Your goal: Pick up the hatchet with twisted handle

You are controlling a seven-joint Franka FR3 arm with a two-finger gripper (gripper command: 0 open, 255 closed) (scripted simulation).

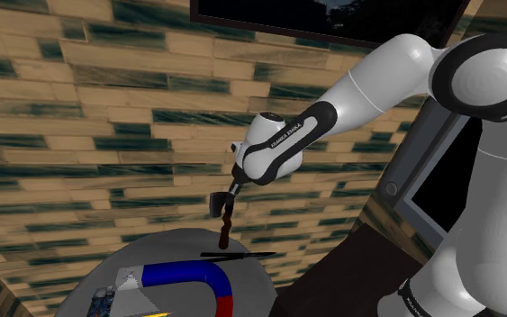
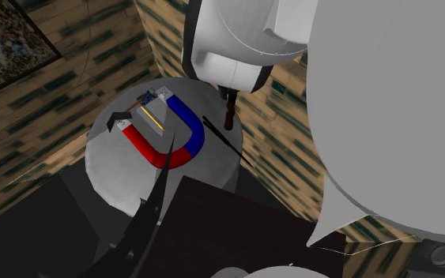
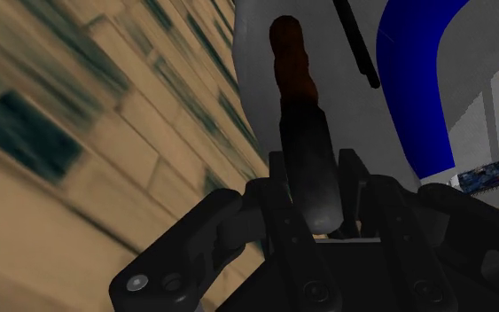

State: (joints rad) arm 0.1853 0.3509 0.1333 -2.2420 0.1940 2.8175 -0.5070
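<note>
Over round grey table (image 1: 175,249) | hand (image 1: 232,192) clasps hatchet (image 1: 225,225) | tan-green planks (image 1: 62,135) around

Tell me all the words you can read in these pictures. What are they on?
"FRANKA EMIKA": tiny white letters on the white robot arm's dark forearm band.
White letters low on the arm's base: too small to read.
No writing on the red-and-blue horseshoe magnet or brown twisted-handled hatchet.

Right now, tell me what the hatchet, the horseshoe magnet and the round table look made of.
The hatchet: reddish-brown twisted handle, matte, likely wood; dark dull head, possibly metal. The horseshoe magnet: smooth red and blue coat, grey tips, probably painted metal. The round table: plain flat grey, no grain; material cannot be told.
</note>
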